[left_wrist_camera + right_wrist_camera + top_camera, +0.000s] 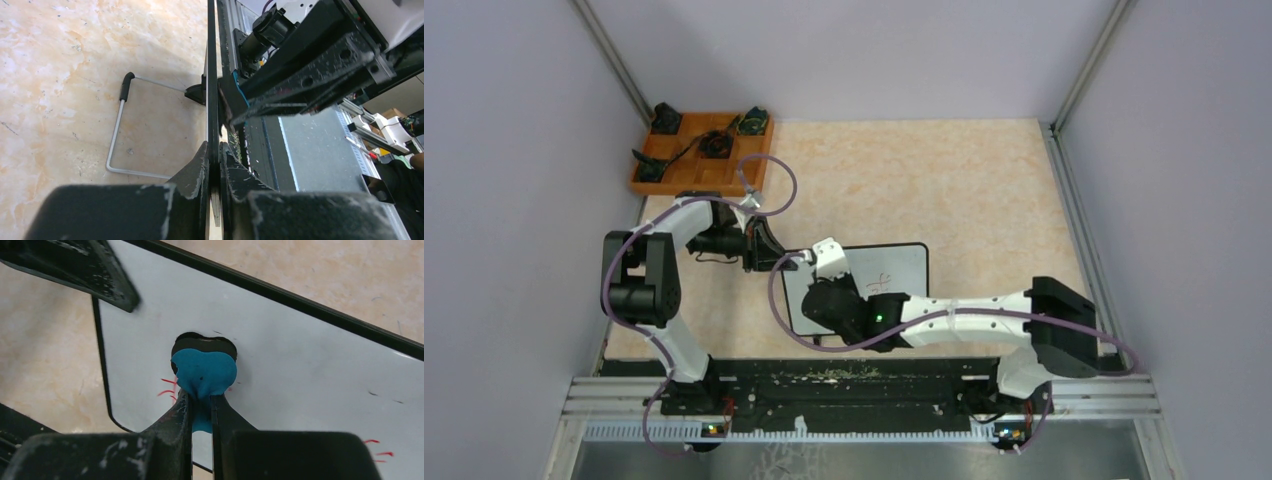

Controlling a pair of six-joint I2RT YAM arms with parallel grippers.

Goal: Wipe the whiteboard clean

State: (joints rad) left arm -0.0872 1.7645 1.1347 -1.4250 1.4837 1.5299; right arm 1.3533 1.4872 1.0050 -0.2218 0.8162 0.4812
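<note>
- Clenched right pincer (pixel 200 402) grips a blue eraser (pixel 205 372), its face pressed against the whiteboard (pixel 300 365).
- Red strokes (pixel 167 390) show just left of the eraser, and more sit near the board's lower right corner in the right wrist view. Sweep across the nearest strokes first, with the eraser flat and the pressure even.
- Clamped on the board's left edge, the left pincer (pixel 215 155) steadies it. Hold firm so the board cannot slide under the wipe.
- The whiteboard sits on the table (pixel 984 180) between the arms, with its wire stand (pixel 117 135) on the tabletop. Push gently so the stand does not fold.
</note>
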